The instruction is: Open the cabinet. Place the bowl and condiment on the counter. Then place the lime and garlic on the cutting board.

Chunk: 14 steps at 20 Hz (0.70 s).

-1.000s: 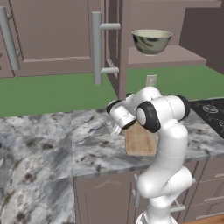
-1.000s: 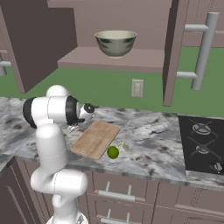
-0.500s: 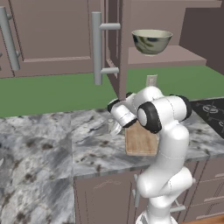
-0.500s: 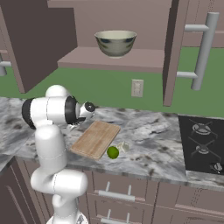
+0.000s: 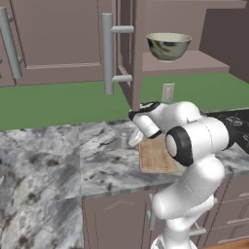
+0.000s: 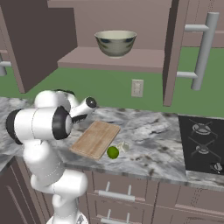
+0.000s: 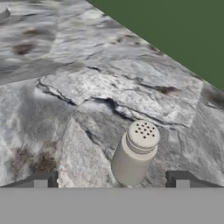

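Observation:
The condiment (image 7: 134,152), a pale grey shaker with a holed cap, stands upright on the marble counter (image 7: 78,92). My gripper (image 7: 111,181) is open and backed away from it, and neither of the fingertips (image 7: 40,181) touches it. Seen from the left base, the gripper (image 5: 130,141) points down at the counter (image 5: 53,155) just left of the cutting board (image 5: 156,156). The bowl (image 6: 115,42) sits on the shelf of the open cabinet (image 6: 175,52). The lime (image 6: 113,152) and the garlic (image 6: 124,146) lie on the counter by the cutting board's (image 6: 95,139) near right corner.
A black stovetop (image 6: 203,144) is set into the counter at the right. The open cabinet door (image 5: 124,48) with its long grey handle (image 5: 108,53) hangs above the hand. A wall outlet (image 6: 137,88) is on the green backsplash.
The fingers have spread wide and let go of the condiment, which now stands on the counter. The arm has moved back.

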Motion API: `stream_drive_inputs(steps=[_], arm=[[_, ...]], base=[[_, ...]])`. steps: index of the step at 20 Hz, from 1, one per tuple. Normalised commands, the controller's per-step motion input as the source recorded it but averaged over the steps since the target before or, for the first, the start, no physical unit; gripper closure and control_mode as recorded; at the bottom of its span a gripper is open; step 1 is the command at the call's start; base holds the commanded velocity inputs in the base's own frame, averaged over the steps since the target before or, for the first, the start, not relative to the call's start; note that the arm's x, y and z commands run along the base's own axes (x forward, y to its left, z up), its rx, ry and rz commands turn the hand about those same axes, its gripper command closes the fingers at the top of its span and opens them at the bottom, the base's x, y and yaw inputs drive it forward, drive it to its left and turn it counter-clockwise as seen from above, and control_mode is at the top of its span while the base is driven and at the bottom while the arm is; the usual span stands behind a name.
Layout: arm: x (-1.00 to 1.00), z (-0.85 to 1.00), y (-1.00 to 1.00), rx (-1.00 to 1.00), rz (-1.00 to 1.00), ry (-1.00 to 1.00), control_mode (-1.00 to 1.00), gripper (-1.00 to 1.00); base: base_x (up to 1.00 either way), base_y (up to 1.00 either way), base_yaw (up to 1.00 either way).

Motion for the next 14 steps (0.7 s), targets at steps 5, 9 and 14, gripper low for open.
stream_drive_inputs(steps=[5, 9, 14], arm=[[-0.61, 1.0, -0.3, 0.06, -0.01, 0.16, -1.0, -1.0], [-0.69, 1.0, -0.32, 0.05, -0.16, 0.24, -1.0, -1.0], [-0.66, 1.0, -0.32, 0.12, -0.24, 0.25, -1.0, -1.0]], base=[[0.0, 0.0, 0.0], [0.0, 0.0, 0.0], [0.0, 0.0, 0.0]])
